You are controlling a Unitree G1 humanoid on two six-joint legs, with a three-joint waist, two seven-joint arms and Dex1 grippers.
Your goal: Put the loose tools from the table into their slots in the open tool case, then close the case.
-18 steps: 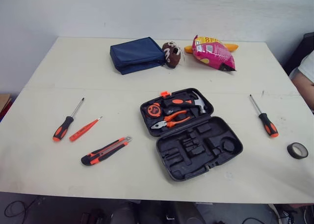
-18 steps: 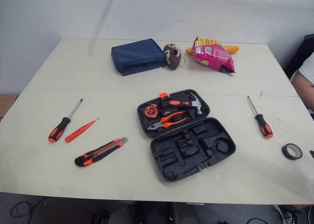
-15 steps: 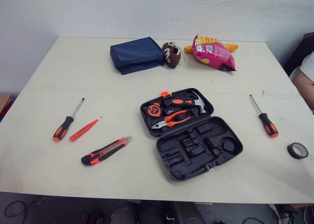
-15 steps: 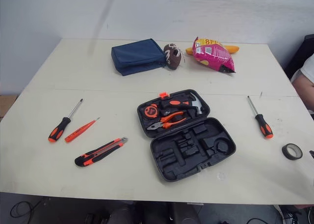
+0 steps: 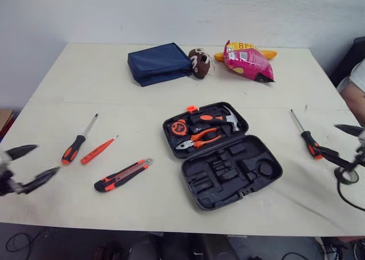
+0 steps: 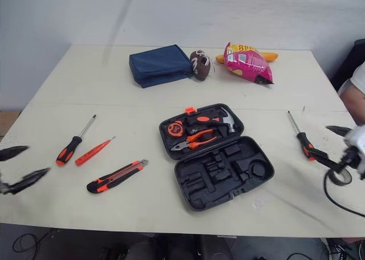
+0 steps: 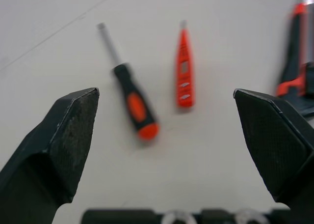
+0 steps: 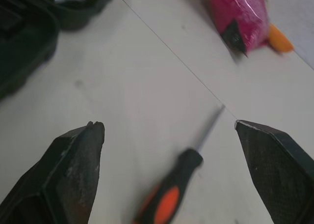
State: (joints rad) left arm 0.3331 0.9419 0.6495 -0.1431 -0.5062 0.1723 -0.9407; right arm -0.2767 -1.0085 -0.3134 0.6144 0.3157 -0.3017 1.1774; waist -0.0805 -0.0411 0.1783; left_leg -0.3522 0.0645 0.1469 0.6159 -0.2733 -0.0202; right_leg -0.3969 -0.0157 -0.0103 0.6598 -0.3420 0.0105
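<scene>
The black tool case (image 5: pixel 245 177) lies open mid-table; its back half holds a tape measure, pliers and a hammer, and its front half has bare slots. To its left lie a black-and-orange screwdriver (image 5: pixel 77 141), a thin orange tester pen (image 5: pixel 98 150) and a utility knife (image 5: pixel 122 175). A second screwdriver (image 5: pixel 307 135) and a black tape roll (image 5: pixel 345 174) lie to its right. My left gripper (image 5: pixel 48 158) hovers open near the table's left front, short of the screwdriver (image 7: pixel 132 103). At the right, my right gripper (image 5: pixel 326 137) is open over the second screwdriver (image 8: pixel 174 187).
A navy pouch (image 5: pixel 158 63), a brown shoe and a pink snack bag (image 5: pixel 247 61) sit along the table's far side. A person's arm (image 5: pixel 356 89) shows at the right edge. The table's front edge runs close below the case.
Both grippers have come into view, the left from the lower left and the right from the lower right, both open. The tools and the case have not moved.
</scene>
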